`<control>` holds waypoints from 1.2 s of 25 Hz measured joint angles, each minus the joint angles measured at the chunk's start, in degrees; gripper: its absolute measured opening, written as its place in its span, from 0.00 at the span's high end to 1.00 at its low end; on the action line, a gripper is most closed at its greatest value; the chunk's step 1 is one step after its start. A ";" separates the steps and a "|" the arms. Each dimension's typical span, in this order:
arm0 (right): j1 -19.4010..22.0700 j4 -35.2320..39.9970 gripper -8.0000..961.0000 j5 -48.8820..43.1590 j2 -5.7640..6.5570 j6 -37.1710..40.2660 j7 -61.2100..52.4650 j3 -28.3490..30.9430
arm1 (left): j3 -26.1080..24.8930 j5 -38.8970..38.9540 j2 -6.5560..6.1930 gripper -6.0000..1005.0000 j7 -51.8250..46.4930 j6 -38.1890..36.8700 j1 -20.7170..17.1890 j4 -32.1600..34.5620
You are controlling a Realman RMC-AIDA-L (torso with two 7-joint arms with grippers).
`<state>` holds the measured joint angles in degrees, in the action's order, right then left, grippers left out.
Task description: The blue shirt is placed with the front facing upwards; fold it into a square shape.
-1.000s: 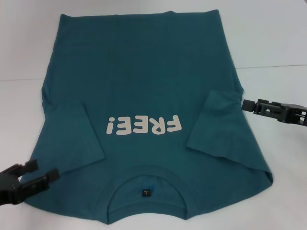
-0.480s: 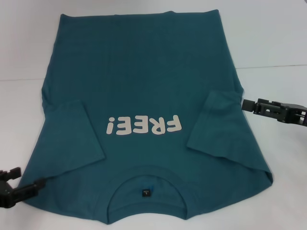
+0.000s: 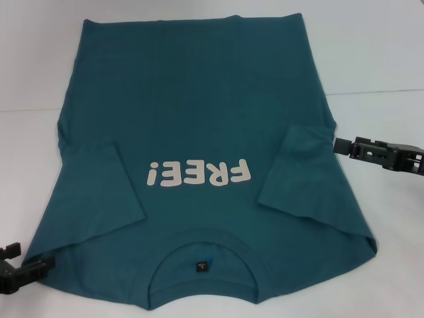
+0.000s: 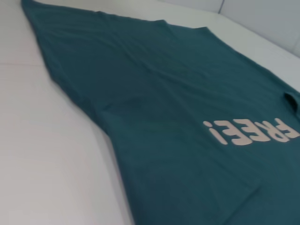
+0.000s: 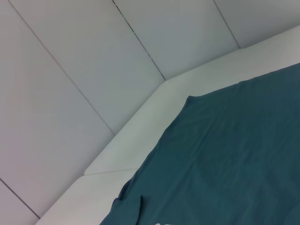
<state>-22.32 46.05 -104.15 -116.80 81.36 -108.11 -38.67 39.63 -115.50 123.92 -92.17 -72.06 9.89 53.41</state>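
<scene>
Since the earlier frame, the left end effector (image 3: 20, 270) has retreated to the lower left corner, fingers apart; the right end effector (image 3: 341, 146), fingers also apart, hovers over the blue shirt's edge. Pinch both shoulders evenly.

Table (image 3: 384, 59): white, matte, flat top filling the head view, with one thin straight seam (image 3: 377, 92) running across it from side to side. Wall (image 5: 93, 61): pale grey-white panels behind the table's far edge, divided by thin dark joint lines (image 5: 138, 40) that run slantwise in the right wrist view; the panels meet the table at an edge that turns a corner there. Light: even, soft and diffuse, casting only faint shadows on the white table; no lamp or window appears in any view.
</scene>
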 joint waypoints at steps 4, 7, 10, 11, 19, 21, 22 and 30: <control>0.00 0.00 0.06 0.00 0.05 0.24 -0.15 0.00 | 0.28 -0.25 0.00 0.19 0.03 2.19 0.62 -1.42; 0.00 0.00 0.06 0.00 0.06 0.29 -0.23 0.00 | 0.25 -0.90 -0.03 0.20 0.04 3.20 1.09 -2.21; 0.00 0.00 0.06 0.00 0.08 0.33 -0.33 0.00 | 0.24 -1.54 0.02 0.20 0.02 3.75 1.26 -2.34; 0.00 0.00 0.06 0.00 0.09 0.33 -0.37 0.00 | 0.29 -1.61 0.05 0.20 -0.08 3.90 1.27 -2.34; -0.01 -0.02 0.06 0.00 0.05 0.27 -0.55 0.00 | 0.29 -1.61 0.13 0.22 -0.18 4.03 2.26 -3.46; 0.00 -0.07 0.06 0.00 0.03 0.26 -0.56 0.00 | 0.28 -1.76 0.13 0.22 -0.22 4.58 2.59 -3.85; 0.01 -0.08 0.06 0.00 0.03 0.25 -0.56 0.00 | 0.27 -1.83 0.12 0.23 -0.27 4.87 2.66 -3.89; 0.17 -0.10 0.06 0.00 0.08 0.12 -0.59 0.00 | 0.11 -1.70 0.15 0.57 -1.15 5.32 2.74 -3.62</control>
<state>-22.15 45.96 -104.15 -116.73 81.49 -108.70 -38.67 39.74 -117.21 124.07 -93.31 -66.74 12.63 49.78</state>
